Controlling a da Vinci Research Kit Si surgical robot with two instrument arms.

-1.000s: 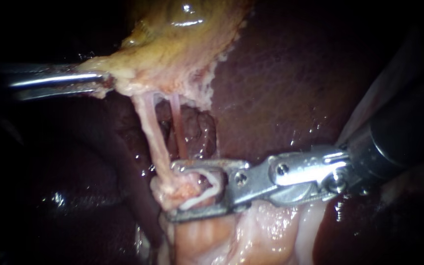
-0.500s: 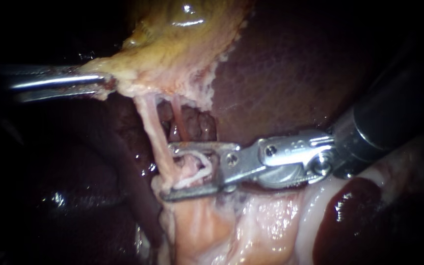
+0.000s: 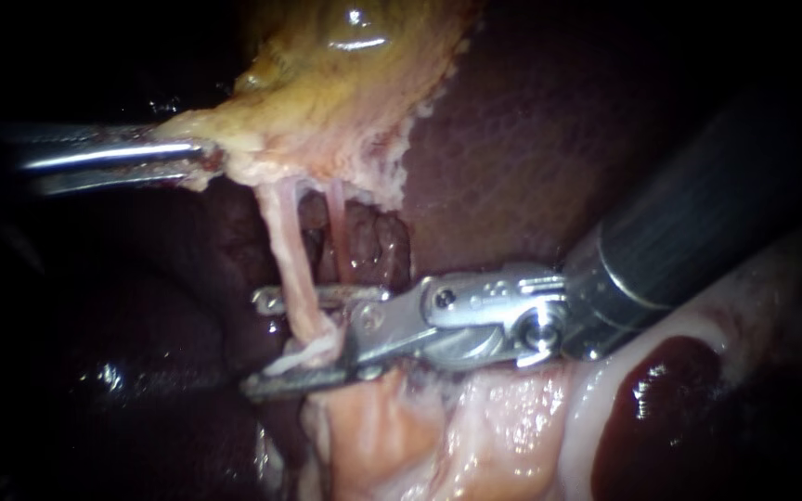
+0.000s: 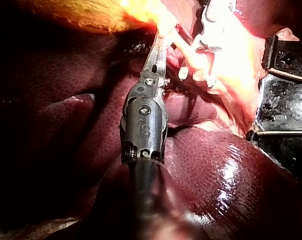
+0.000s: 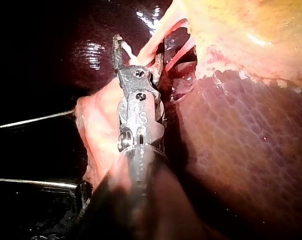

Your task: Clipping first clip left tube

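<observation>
Right instrument sits farther forward than a second ago. Its jaws, apart, now straddle the left tube low on its run, not short of it as before. Not squeezed down, and no clip sits closed on the tube yet. Closing is what's left, I judge. Beyond the tube, left instrument is clamped on the gallbladder edge, tube taut. Liver lies behind.
</observation>
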